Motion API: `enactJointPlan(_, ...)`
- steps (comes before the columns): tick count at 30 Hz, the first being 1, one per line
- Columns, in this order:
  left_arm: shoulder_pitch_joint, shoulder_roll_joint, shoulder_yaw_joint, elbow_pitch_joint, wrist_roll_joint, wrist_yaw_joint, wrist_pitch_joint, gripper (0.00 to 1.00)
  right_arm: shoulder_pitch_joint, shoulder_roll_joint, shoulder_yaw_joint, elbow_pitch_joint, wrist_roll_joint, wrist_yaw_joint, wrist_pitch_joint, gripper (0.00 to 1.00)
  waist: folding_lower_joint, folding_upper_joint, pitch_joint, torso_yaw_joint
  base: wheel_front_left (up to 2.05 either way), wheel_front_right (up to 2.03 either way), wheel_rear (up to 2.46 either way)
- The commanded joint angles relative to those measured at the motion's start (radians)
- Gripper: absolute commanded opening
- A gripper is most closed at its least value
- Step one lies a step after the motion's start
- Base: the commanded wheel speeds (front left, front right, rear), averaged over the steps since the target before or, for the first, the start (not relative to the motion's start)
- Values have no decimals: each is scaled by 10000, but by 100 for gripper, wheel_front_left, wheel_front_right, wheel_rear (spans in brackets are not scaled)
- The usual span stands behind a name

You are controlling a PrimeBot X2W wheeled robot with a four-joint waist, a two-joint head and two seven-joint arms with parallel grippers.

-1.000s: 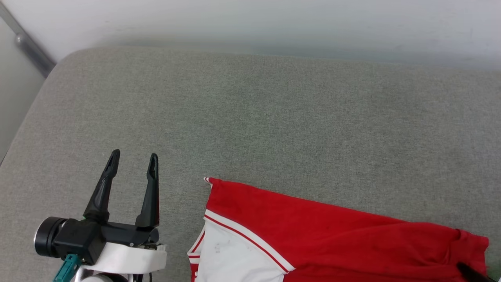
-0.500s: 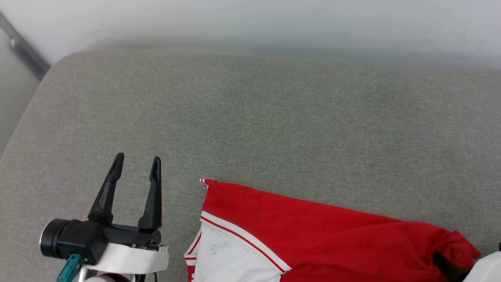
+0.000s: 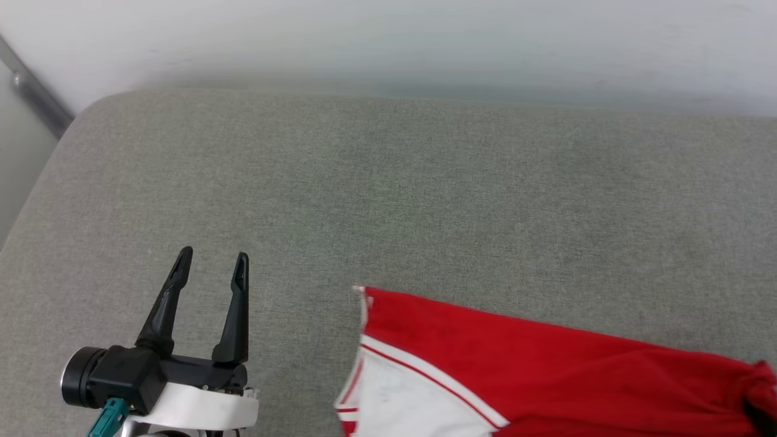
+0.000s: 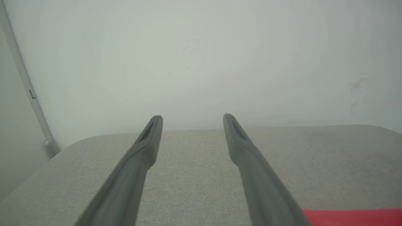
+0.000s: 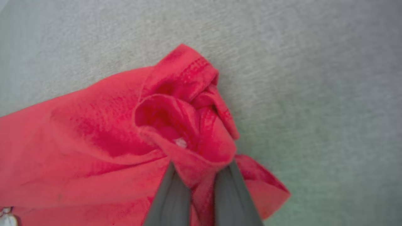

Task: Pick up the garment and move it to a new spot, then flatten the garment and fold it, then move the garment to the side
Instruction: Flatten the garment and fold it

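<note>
The garment [image 3: 534, 364] is a red T-shirt with a white sleeve [image 3: 400, 413] and striped trim, lying at the lower right of the grey cushion. In the right wrist view my right gripper [image 5: 202, 177] is shut on a bunched-up red fold of the garment [image 5: 94, 131], and the cloth puckers around the fingertips. My left gripper [image 3: 213, 255] stands open and empty at the lower left, well left of the garment's corner. In the left wrist view my left gripper [image 4: 192, 118] points at the wall, and a strip of the garment [image 4: 351, 217] shows low on the right.
The grey cushion [image 3: 388, 194] has a rounded far-left corner and drops off along its left edge. A pale wall [image 3: 388, 42] runs behind it. A metal bar [image 3: 33, 97] slants at the upper left.
My right gripper has shut on the garment's right end. The garment's left corner has slid to the right, away from the left gripper. The left gripper has barely moved.
</note>
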Motion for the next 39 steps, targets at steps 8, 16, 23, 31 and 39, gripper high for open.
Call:
enactJointPlan(8,169,-27,-121,80,-70,-17,-45,100,-211,-556,-713,97,-524,-19,45,0,-1,0,-201,-184,0,0,0)
enactJointPlan(16,320,-65,-172,130,-156,-20,-45,100,369,-102,165,-1758,-742,-16,1384,0,-1,0,-483,-313,0,0,0)
enactJointPlan(23,253,-115,-259,158,-231,-22,-45,100,715,1079,1030,-3786,-676,-16,2715,0,-1,0,-522,-186,0,0,0)
enactJointPlan(31,89,-168,-320,222,-258,-22,-45,100,390,2109,2568,-4822,-271,-16,3719,0,-1,0,-429,98,0,0,0)
enactJointPlan(39,-95,-86,-447,274,-289,-23,-45,100,-384,2156,4331,-3961,1019,-16,2983,0,-1,0,-322,474,0,0,0)
